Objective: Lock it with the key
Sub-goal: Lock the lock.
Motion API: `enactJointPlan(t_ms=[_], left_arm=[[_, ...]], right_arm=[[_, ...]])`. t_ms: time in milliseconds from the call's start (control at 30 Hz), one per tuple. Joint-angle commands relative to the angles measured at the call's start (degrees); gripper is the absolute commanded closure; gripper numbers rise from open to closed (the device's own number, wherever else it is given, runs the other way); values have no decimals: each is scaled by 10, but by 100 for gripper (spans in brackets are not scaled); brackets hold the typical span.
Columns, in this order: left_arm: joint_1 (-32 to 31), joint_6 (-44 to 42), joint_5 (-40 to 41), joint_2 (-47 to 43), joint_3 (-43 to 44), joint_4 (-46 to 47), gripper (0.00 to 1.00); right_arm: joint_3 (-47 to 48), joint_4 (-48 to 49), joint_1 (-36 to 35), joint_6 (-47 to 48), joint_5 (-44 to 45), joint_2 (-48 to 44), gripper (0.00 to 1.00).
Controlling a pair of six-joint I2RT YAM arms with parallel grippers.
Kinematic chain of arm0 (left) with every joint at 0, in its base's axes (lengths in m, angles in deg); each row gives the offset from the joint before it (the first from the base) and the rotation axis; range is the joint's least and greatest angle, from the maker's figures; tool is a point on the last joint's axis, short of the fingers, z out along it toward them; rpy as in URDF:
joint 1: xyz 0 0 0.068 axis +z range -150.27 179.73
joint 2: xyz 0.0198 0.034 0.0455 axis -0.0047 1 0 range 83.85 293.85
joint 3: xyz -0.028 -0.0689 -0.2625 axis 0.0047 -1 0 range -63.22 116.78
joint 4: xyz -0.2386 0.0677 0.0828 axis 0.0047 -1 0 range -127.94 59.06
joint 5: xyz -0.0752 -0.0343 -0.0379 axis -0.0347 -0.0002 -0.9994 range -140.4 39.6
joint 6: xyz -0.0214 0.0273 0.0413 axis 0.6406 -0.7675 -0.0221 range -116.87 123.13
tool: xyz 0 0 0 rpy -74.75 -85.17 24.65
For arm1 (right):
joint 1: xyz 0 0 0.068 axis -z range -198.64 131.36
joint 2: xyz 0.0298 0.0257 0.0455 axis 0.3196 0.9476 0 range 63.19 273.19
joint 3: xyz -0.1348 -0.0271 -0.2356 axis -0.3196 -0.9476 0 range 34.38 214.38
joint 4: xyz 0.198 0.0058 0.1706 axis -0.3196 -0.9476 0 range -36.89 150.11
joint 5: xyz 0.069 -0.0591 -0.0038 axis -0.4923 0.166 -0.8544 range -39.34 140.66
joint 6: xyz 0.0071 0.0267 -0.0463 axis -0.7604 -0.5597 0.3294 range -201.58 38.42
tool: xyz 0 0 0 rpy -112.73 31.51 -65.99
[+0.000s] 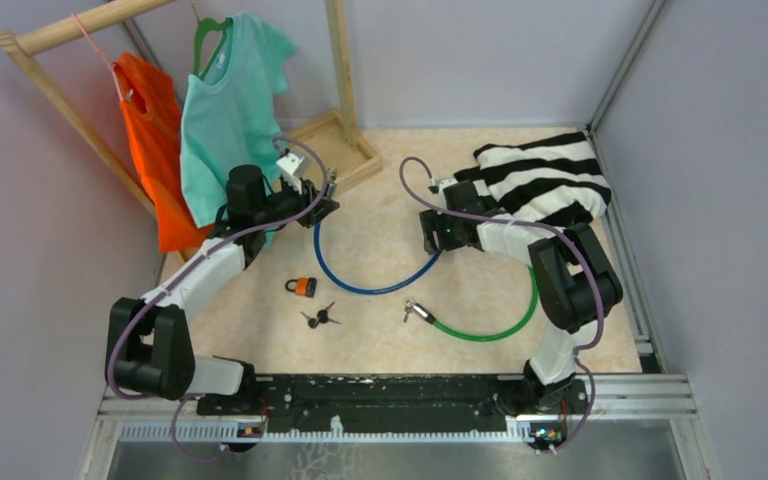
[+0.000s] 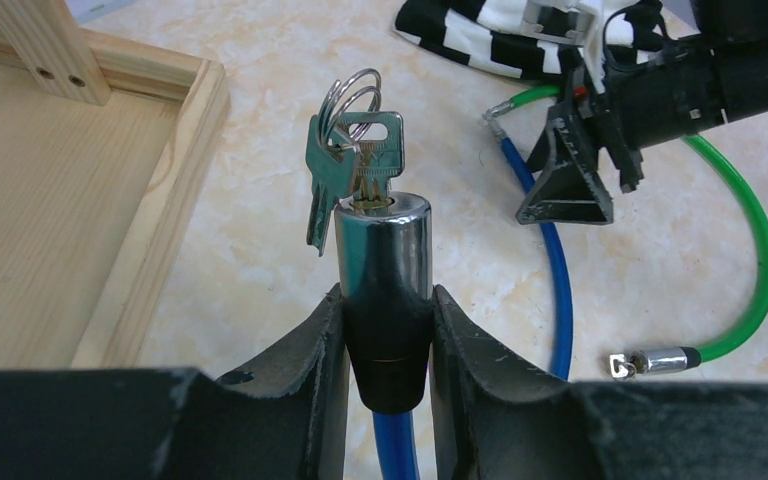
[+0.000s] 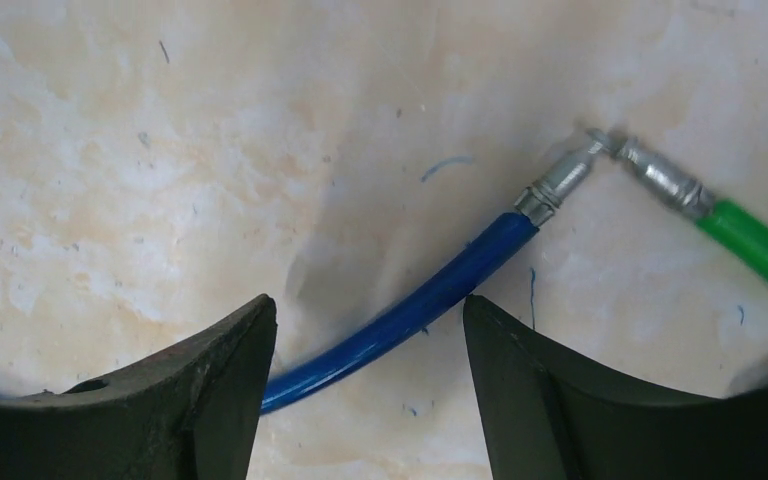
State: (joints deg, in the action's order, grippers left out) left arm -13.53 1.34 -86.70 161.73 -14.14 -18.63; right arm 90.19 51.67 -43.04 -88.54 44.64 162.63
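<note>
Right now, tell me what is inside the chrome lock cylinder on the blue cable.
A silver key, on a ring with another key, stands in the keyhole of the chrome lock cylinder. The left gripper clamps the cylinder. The key's blade is hidden inside.

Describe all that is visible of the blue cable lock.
The blue cable lock is a glossy blue, plastic-looking cable curving over the table. One end bears a chrome cylinder with a black collar, clamped in the jaws of the left gripper; a key on a ring stands in its keyhole. The other end, a metal tip, lies beyond the open jaws of the right gripper, meeting the green cable's tip.
</note>
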Motion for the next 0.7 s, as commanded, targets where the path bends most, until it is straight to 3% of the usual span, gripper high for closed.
enactJointPlan(t_ms=[0, 200, 467, 600, 667], left_arm=[[-6, -2, -25, -3, -12, 33, 100], [-6, -3, -28, -8, -10, 35, 100], [-6, -9, -36, -2, -10, 39, 100], [-6, -22, -43, 10, -10, 62, 100], [-6, -39, -49, 27, 5, 63, 100]], right_arm=[[18, -44, -28, 4, 45, 69, 33], [48, -79, -41, 16, 57, 101, 50], [65, -90, -42, 34, 75, 107, 87], [74, -56, -42, 36, 75, 92, 100], [78, -33, -42, 36, 69, 82, 100]])
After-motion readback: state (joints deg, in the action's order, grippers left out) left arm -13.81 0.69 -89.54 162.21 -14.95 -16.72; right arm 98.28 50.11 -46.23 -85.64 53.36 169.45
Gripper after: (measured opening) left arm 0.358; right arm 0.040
